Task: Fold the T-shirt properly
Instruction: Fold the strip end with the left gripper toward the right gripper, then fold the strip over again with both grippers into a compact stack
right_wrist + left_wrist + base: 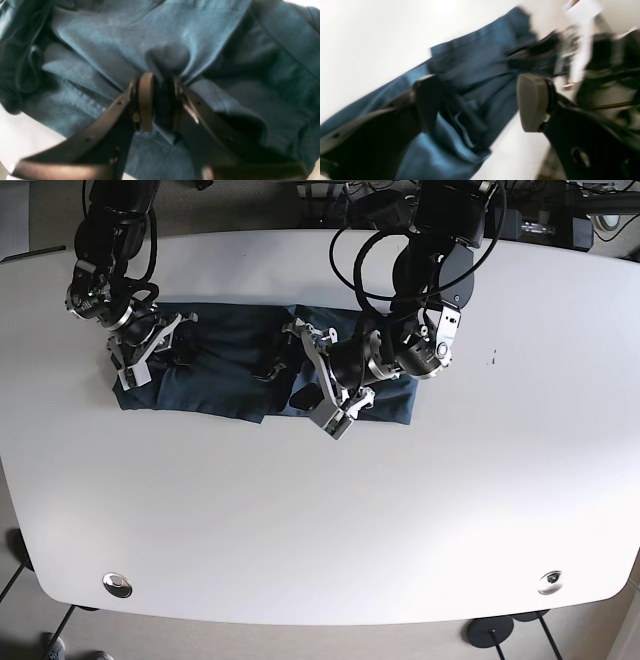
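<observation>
**No readable text in any view**

We find no legible words, numbers, brands or signs. The blue T-shirt carries no print that we can make out, and the white bench is unmarked apart from a small dark speck, too small to read. The left wrist view is motion-blurred throughout.

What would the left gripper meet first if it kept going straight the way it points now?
Most likely the T-shirt: in the left wrist view the left gripper is open, and blue fabric fills the gap ahead of it. The frame is blurred, so how far off the cloth is cannot be told.
</observation>
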Controlling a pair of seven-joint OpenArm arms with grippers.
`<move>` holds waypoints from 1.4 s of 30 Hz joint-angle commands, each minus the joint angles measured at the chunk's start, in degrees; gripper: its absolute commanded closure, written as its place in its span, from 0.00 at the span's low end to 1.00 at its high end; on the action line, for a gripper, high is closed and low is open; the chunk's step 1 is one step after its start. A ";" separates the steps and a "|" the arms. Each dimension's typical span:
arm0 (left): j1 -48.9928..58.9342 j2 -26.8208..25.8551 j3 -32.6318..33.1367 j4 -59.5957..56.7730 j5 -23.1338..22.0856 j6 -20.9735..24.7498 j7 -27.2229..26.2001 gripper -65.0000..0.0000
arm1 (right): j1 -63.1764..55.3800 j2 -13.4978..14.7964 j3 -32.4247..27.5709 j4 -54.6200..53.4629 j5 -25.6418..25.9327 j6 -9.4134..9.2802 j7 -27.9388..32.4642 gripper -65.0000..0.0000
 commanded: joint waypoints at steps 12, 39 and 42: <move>0.54 -2.80 -3.56 4.29 30.40 -0.05 -1.03 0.45 | 0.36 0.01 0.55 5.49 0.26 0.10 -0.38 0.82; 5.47 -7.28 -20.96 -7.66 31.37 -9.63 -10.79 0.93 | 6.95 -1.75 22.18 -10.77 20.30 0.10 -24.90 0.19; 5.55 -7.28 -20.96 -7.75 31.37 -9.63 -10.79 0.93 | 6.16 -4.04 20.77 -7.43 19.95 0.10 -24.90 0.20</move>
